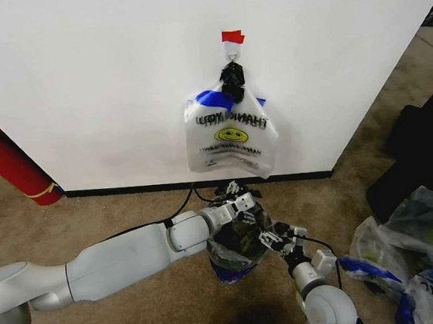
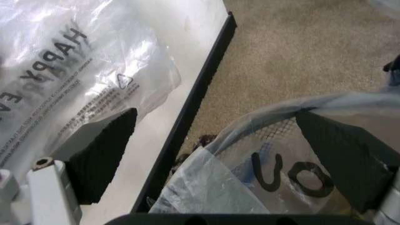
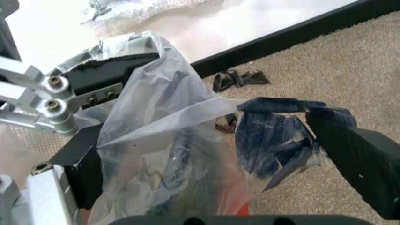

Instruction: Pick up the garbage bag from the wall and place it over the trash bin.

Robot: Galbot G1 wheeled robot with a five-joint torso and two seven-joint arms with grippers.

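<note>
The translucent garbage bag (image 1: 236, 260) with black print lies draped over the small dark trash bin (image 1: 243, 244) on the carpet below the wall (image 1: 103, 81). My left gripper (image 1: 237, 202) reaches in at the bin's far rim. Its fingers (image 2: 100, 159) are spread open, and the bag's edge (image 2: 269, 168) and the bin's mesh (image 2: 275, 133) lie between them. My right gripper (image 1: 278, 238) stands at the bin's near right side, open wide, with bag film (image 3: 162, 154) stretched across its span. A blue handle (image 3: 275, 140) rests against one finger (image 3: 362, 164).
A printed bag (image 1: 231, 134) hangs from a black clip (image 1: 232, 77) under red tape (image 1: 232, 36) on the wall. A red fire extinguisher (image 1: 12, 168) stands at the left. More bags (image 1: 414, 258) and a black object (image 1: 427, 143) lie at the right.
</note>
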